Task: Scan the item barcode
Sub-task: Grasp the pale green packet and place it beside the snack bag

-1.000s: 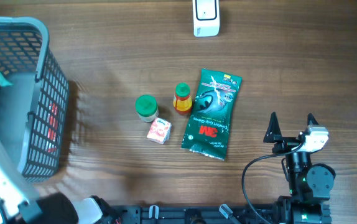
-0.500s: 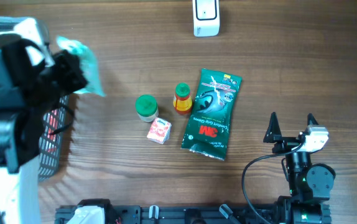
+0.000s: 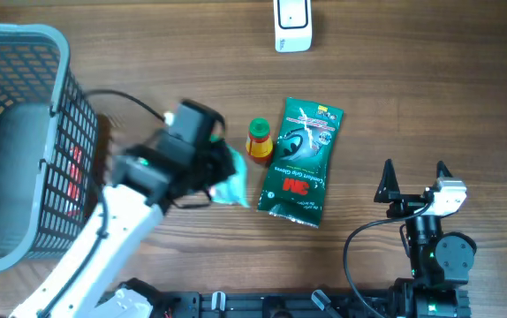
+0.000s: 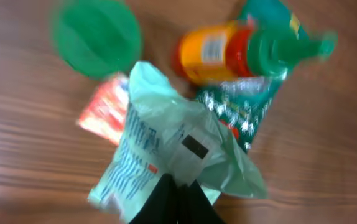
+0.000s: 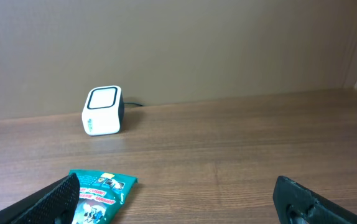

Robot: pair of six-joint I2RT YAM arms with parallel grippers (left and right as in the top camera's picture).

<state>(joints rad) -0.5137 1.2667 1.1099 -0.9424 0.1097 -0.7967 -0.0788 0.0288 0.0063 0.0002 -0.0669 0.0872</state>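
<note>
The left gripper [image 3: 222, 173] is left of centre in the overhead view, its jaws clamped together on the lower edge of the pale green pouch [image 4: 166, 155]. The pouch is crumpled and lifted above the table [image 3: 430, 79], and its printed face is turned to the left wrist camera. A dark rectangular mark [image 4: 194, 147] sits near the middle of that face; blur prevents a reading.

Below the pouch in the left wrist view:
- green lid [image 4: 96, 37], upper left
- red and white box [image 4: 102, 111], left of centre, partly covered by the pouch
- orange bottle [image 3: 259, 140], just right of the gripper in the overhead view
- dark green packet [image 3: 300, 163], beside the bottle on its right

The basket [image 3: 26, 35] fills the upper left of the overhead view. The scanner [image 3: 292, 25] stands at the top centre, well apart from the pouch. The right gripper [image 3: 413, 170] is at the lower right, jaws wide apart and holding nothing
</note>
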